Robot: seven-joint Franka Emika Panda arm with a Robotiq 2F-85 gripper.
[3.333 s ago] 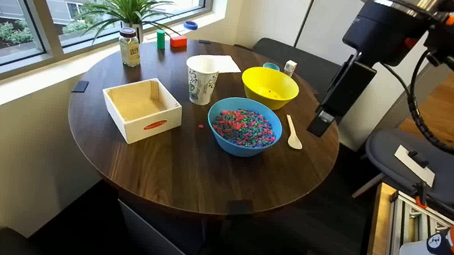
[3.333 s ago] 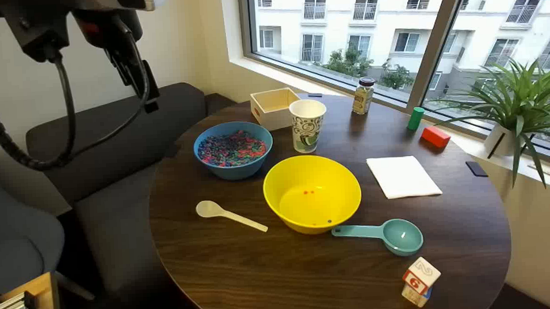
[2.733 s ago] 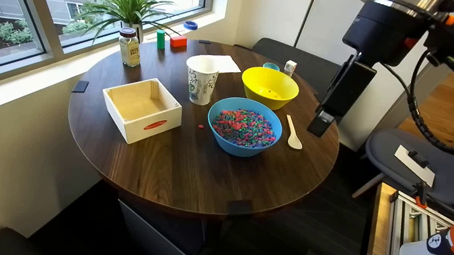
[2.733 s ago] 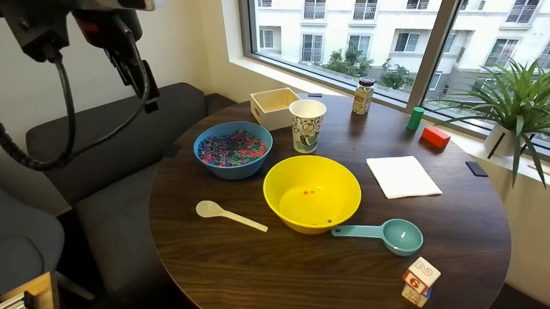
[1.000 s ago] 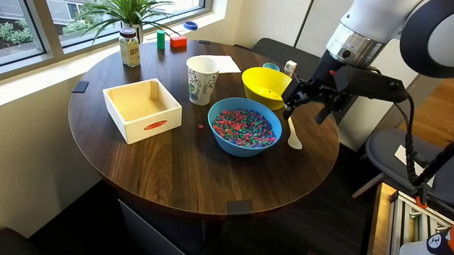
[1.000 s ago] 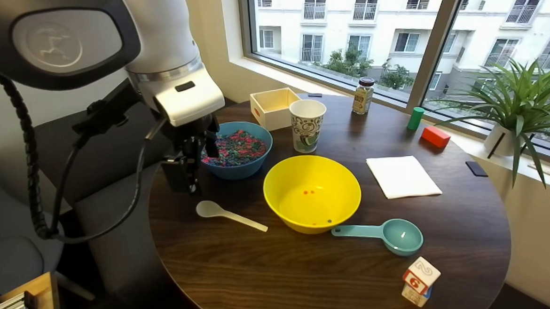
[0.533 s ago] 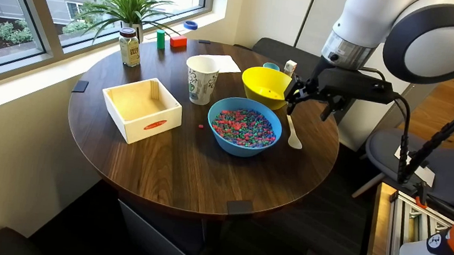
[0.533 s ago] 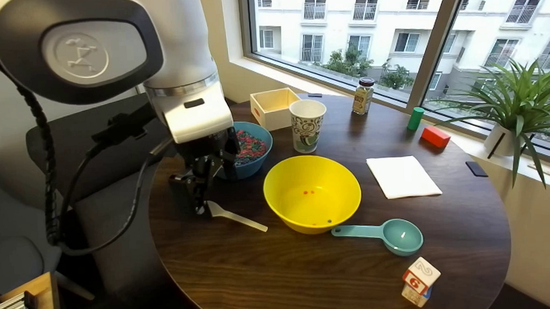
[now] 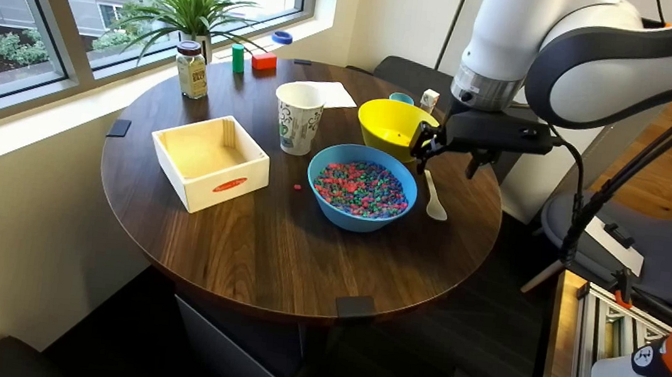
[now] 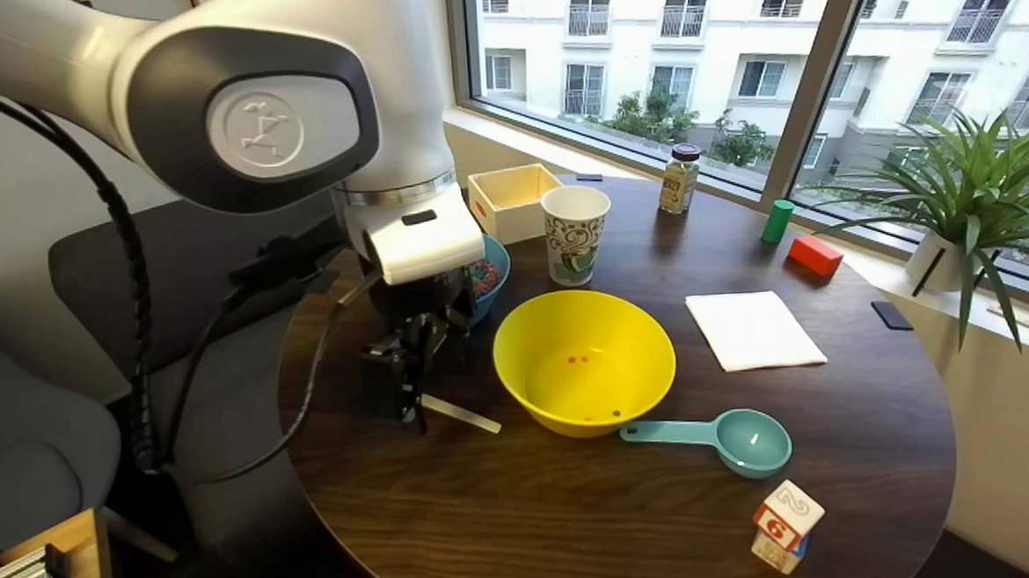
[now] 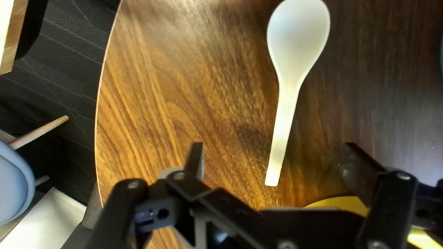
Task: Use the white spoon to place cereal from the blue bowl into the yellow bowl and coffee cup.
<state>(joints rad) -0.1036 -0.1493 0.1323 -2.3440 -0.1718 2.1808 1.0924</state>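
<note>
Jaws spread wide, the gripper (image 11: 273,160) hangs over the white spoon (image 11: 297,38).
The spoon lies on the brown table (image 11: 214,76), its handle showing between the parted jaws in the wrist view, handle end toward the yellow bowl (image 10: 527,359). A few small pieces (image 10: 572,360) dot the inside of that bowl. In an exterior view the blue bowl (image 9: 354,223) holds a colourful heap of cereal (image 9: 361,188), and the coffee cup (image 9: 299,124) stands upright near both bowls.

A spoon (image 11: 298,38) lay on the table (image 11: 166,86). The gripper (image 11: 274,162) stood wide, the spoon's handle seen between its fingers (image 11: 195,160).
</note>
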